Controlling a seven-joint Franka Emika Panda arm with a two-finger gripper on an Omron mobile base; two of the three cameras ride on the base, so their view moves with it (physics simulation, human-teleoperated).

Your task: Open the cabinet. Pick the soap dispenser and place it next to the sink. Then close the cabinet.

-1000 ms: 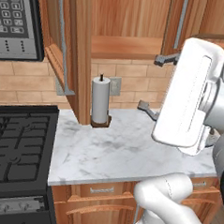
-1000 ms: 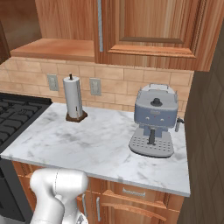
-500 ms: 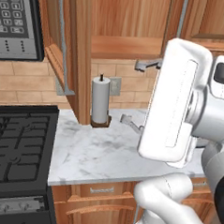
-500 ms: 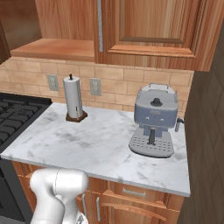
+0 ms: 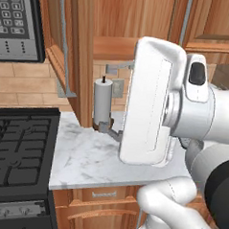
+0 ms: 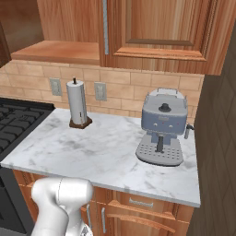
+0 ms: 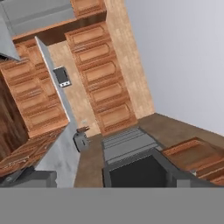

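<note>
The cabinet (image 5: 115, 47) hangs above the counter. Its left door (image 5: 58, 46) is swung open toward me, silver bar handle showing, and the bare wooden shelf floor (image 6: 55, 50) is exposed. Its right door (image 6: 161, 27) is shut. The soap dispenser is out of view. My gripper (image 5: 107, 99) is raised in front of the open compartment, pointing left. Its two grey fingers (image 5: 114, 68) are spread wide, open, with nothing between them. The big white hand hides the right part of the shelf in the left base view.
A white paper towel roll (image 5: 101, 103) (image 6: 77, 103) stands at the back of the marble counter (image 6: 106, 152). A grey-blue coffee machine (image 6: 162, 126) sits at its right end. A black stove (image 5: 18, 149) lies to the left, with a microwave (image 5: 16, 24) above it.
The arm has swung left and closer to the left base camera, carrying the hand across the cabinet opening. The fingers stay spread. The base has not moved.
</note>
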